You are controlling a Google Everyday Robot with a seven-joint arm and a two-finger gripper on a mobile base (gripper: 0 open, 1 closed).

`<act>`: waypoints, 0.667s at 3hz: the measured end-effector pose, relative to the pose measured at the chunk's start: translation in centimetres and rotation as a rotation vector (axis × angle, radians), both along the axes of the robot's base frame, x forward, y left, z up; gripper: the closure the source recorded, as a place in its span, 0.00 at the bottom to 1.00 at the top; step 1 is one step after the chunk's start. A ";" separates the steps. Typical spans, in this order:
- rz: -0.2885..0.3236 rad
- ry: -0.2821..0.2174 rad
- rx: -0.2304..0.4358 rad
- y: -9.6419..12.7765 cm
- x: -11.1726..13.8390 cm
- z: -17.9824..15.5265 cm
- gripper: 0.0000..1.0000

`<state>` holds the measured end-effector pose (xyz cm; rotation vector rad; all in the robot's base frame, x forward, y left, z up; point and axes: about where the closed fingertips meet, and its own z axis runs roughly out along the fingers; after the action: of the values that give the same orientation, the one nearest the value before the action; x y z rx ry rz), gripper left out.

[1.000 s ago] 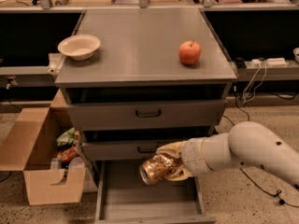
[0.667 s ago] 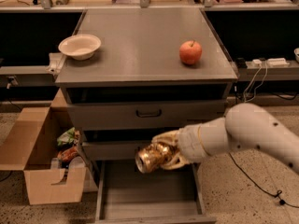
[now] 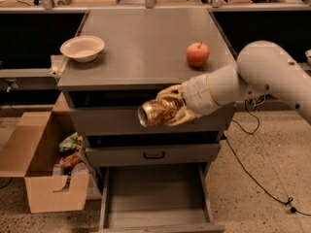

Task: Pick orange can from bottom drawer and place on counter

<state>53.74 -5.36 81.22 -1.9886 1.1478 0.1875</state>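
My gripper (image 3: 167, 109) is shut on the orange can (image 3: 154, 112), a shiny orange-gold creased can held on its side. It hangs in front of the top drawer front, just below the counter's front edge. The white arm (image 3: 252, 76) reaches in from the right. The bottom drawer (image 3: 155, 198) is pulled open below, its flat grey floor bare. The counter (image 3: 141, 47) is the grey slab on top.
A white bowl (image 3: 82, 48) sits on the counter's left side and a red apple (image 3: 198, 54) on its right. An open cardboard box (image 3: 43, 164) with clutter stands on the floor at left. A black cable (image 3: 252, 174) runs across the floor at right.
The gripper has lifted the can from just above the open drawer up to the height of the top drawer front, moving slightly left.
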 end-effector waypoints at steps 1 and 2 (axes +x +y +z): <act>-0.083 -0.043 -0.075 -1.1 3.1 1.4 1.00; -0.090 -0.048 -0.092 -1.2 3.4 1.2 1.00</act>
<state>57.15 -6.60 82.37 -2.0051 1.2321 0.0410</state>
